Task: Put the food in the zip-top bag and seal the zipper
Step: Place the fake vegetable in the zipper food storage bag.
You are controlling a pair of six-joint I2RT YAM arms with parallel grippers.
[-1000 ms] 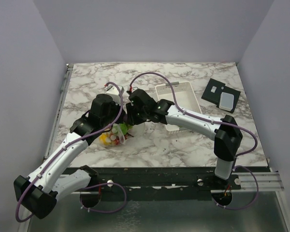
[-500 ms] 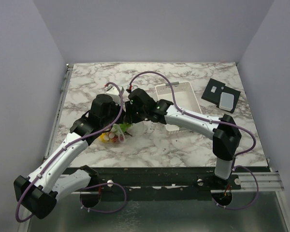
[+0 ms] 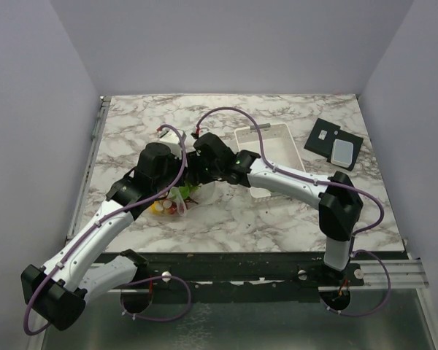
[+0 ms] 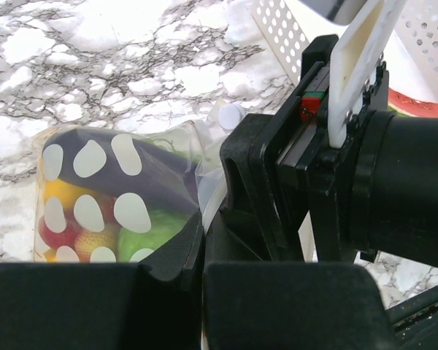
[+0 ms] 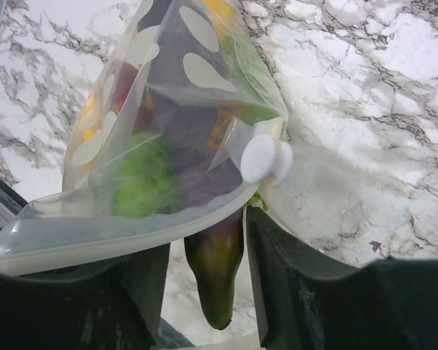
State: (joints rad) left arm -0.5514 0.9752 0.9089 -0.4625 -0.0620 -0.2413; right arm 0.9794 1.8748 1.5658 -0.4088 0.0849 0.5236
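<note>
Left end effector (image 4: 202, 251) pinches the bag (image 5: 168, 131) mouth steady so the right end effector (image 5: 204, 270), releasing the eggplant (image 5: 215, 266), can insert it.

Zip-top bag (image 3: 177, 202) largely hidden beneath both arms overhead, watermelon slice (image 4: 416, 104) cut off behind right gripper (image 4: 292, 182), zipper indiscernible.

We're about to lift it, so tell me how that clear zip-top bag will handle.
The zip-top bag looks thin and crinkled, so it will likely flop and sag rather than hold shape. Toy food bulges at one end, so that end probably hangs lowest. The eggplant pokes out at the mouth and may slip free if tilted.
</note>
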